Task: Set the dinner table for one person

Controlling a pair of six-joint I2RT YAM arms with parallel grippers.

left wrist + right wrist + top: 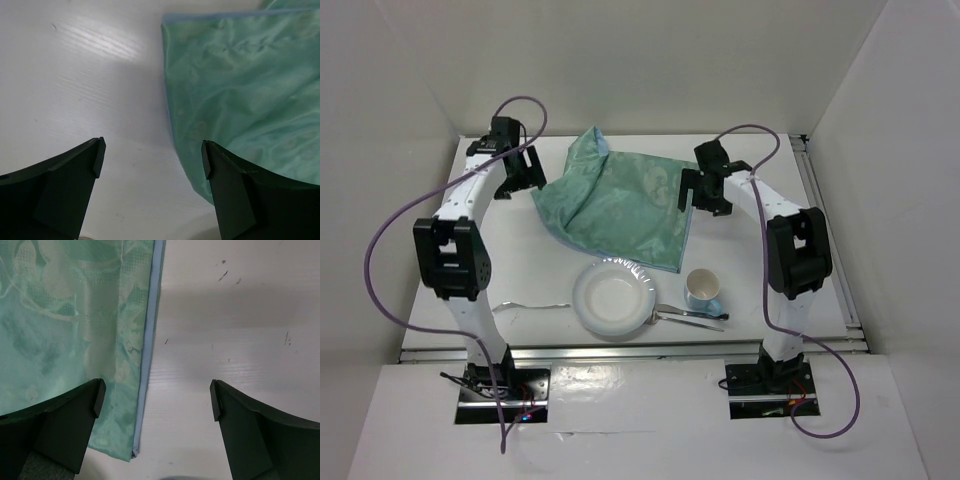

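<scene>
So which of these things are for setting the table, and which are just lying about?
For the job: dinner table, green mat, plate, cup, utensil left of plate, cutlery right of plate.
Just there: purple cables, white walls.

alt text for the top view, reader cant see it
Two robot arms reach over a white table, left gripper and right gripper flanking a rumpled green mat. Nearer the bases sit a white plate, a cup, two utensils beside them, another utensil farther left.
</scene>
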